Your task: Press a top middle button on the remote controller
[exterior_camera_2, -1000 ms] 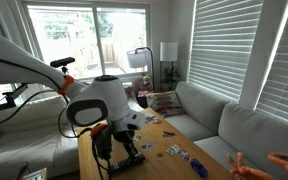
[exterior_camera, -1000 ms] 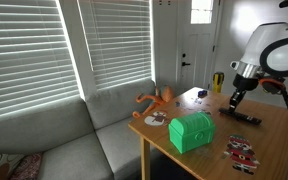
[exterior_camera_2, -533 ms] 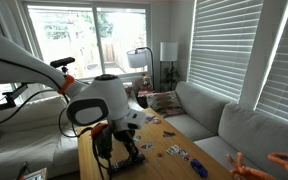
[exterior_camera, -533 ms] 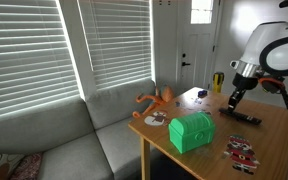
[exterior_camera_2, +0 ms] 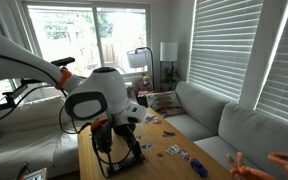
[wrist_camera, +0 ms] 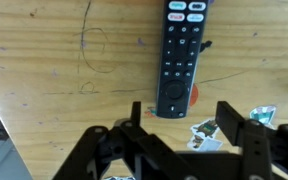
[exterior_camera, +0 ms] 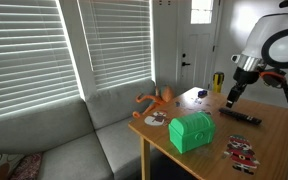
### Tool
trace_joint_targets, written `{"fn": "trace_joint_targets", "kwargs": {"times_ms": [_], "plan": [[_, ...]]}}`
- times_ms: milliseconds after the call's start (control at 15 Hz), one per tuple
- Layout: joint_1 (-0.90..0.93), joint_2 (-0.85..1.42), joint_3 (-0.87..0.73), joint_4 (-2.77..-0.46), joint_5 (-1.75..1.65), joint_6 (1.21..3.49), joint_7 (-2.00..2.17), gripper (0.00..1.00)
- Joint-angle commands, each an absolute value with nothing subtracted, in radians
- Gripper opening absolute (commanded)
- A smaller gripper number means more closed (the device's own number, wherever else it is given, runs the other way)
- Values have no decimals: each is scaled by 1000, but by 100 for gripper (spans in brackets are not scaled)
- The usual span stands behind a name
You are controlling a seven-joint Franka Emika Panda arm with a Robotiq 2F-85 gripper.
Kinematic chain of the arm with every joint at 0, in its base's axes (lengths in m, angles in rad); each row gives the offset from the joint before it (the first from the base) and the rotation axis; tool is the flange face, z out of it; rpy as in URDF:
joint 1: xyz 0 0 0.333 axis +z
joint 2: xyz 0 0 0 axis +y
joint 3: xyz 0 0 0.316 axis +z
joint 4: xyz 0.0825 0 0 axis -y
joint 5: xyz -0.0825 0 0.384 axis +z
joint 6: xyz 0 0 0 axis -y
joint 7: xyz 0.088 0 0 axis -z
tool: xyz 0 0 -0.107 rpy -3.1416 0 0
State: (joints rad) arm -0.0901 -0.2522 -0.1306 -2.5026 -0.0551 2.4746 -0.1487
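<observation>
Step looks like backing away after the press, with no contact. Your tool [wrist_camera: 181, 113] hangs above the worktop [wrist_camera: 54, 60] with jaws spread wide, holding nothing. The remote controller [wrist_camera: 181, 55] lies flat below it: near end between the jaws, length running straight ahead of the tool, top button rows at the far end, partly cut off in the wrist view. Next: keep rising, away from the remote, leaving it on the table.

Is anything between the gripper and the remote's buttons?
Nothing visible. In the wrist view the open gripper hangs over the remote controller, whose buttons are uncovered; small shiny scraps lie beside its near end, clear of them.
</observation>
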Motion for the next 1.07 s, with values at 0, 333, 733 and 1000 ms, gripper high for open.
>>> {"fn": "trace_joint_targets", "kwargs": {"times_ms": [0,333,733,1000], "plan": [[-110,-339,-122,-2486,-82,2391,-127,100],[-119,-445,-119,-2456,-67,2286,-99,100],[-137,-561,-102,-2415,-86,2151,-44,100],[-121,-551,-118,-2416,-65,2173,-70,100]]}}
